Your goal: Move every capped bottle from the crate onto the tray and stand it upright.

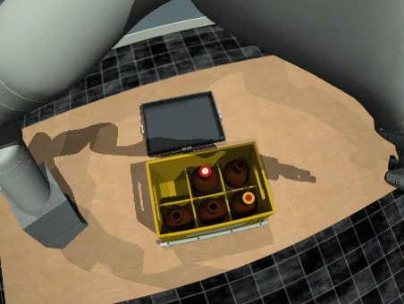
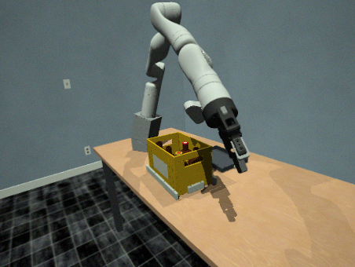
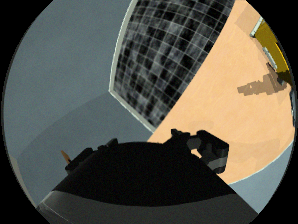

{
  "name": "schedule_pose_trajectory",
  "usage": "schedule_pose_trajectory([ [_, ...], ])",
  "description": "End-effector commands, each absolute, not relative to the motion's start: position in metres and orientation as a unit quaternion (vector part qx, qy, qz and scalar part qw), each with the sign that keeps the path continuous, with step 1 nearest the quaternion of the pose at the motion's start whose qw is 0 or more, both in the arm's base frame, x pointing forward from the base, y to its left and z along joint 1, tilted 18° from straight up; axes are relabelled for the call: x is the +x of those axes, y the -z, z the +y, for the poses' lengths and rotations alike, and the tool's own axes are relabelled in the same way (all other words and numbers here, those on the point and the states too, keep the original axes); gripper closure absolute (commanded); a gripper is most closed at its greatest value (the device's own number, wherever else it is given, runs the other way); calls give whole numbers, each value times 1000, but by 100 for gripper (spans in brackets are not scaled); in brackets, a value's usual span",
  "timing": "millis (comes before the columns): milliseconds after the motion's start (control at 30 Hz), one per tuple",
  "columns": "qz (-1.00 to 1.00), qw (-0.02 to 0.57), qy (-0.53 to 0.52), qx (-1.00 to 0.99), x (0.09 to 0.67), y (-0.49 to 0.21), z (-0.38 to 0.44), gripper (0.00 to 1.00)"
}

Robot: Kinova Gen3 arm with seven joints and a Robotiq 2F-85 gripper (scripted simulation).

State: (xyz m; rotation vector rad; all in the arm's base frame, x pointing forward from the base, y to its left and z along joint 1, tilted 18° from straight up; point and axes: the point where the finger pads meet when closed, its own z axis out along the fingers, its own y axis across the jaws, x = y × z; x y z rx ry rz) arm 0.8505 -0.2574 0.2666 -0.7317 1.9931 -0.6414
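Note:
The yellow crate (image 1: 214, 226) (image 2: 188, 177) (image 3: 272, 47) stands upright with six compartments. A bottle with a red cap with a white centre (image 1: 205, 171) (image 2: 185, 144) stands in the back middle compartment. A bottle with a yellow cap with a red centre (image 1: 248, 198) (image 2: 178, 152) stands at the front right. Open brown bottles stand at back right (image 1: 236, 178), front middle (image 1: 213, 206) and front left (image 1: 177, 215). The back left compartment is empty. The dark tray (image 1: 183, 118) (image 2: 221, 158) lies empty behind the crate. My gripper (image 2: 241, 159) (image 3: 144, 140) is open and empty, raised right of the crate.
The robot's base (image 1: 54, 219) (image 2: 145, 131) stands left of the crate. The arm arches high over the back of the table (image 1: 313, 143) (image 2: 267, 196). Pale strips (image 1: 214, 234) (image 2: 162, 182) run along the crate's lower front. The crate's back wall is close to the tray.

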Motion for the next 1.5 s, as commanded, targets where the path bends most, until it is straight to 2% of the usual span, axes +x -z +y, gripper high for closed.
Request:
schedule_pose_trajectory([
  [0,804,446,261,-294,850,-270,-261,0],
  [1467,792,320,163,-494,784,-205,-160,0],
])
